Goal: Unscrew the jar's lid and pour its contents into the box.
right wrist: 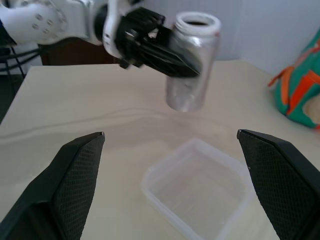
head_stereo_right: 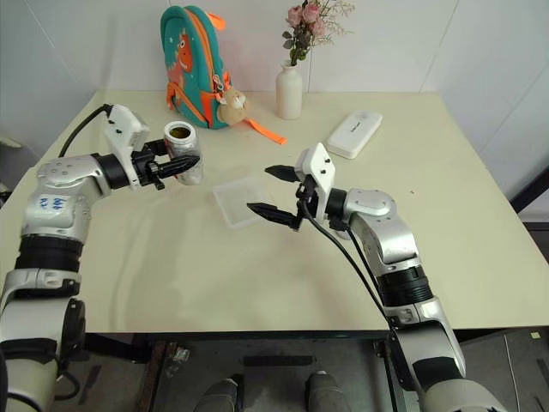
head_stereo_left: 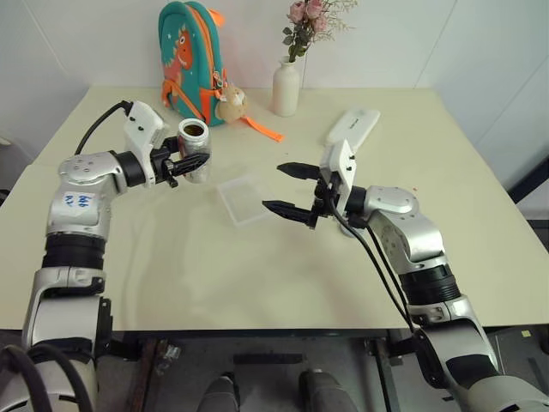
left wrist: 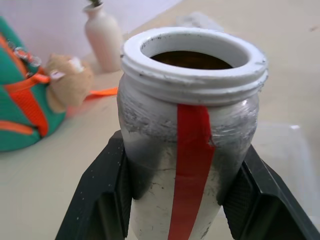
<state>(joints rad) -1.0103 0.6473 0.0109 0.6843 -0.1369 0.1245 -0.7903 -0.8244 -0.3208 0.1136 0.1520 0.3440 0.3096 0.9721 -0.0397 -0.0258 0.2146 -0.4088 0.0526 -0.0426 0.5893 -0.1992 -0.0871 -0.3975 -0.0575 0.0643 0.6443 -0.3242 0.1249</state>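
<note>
light: bright, even | shadows: soft — faint | wrist backgrounds: blurred

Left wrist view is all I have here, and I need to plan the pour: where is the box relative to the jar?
Observer: The box lies on the table, toward the robot's right of the jar, which the left claw holds in the air.
Operator: Is the right claw in the way?
Observer: The right claw hangs open at the box's other side, holding nothing.
Operator: Anything in the box already?
Observer: No, it looks empty in the right wrist view.
</note>
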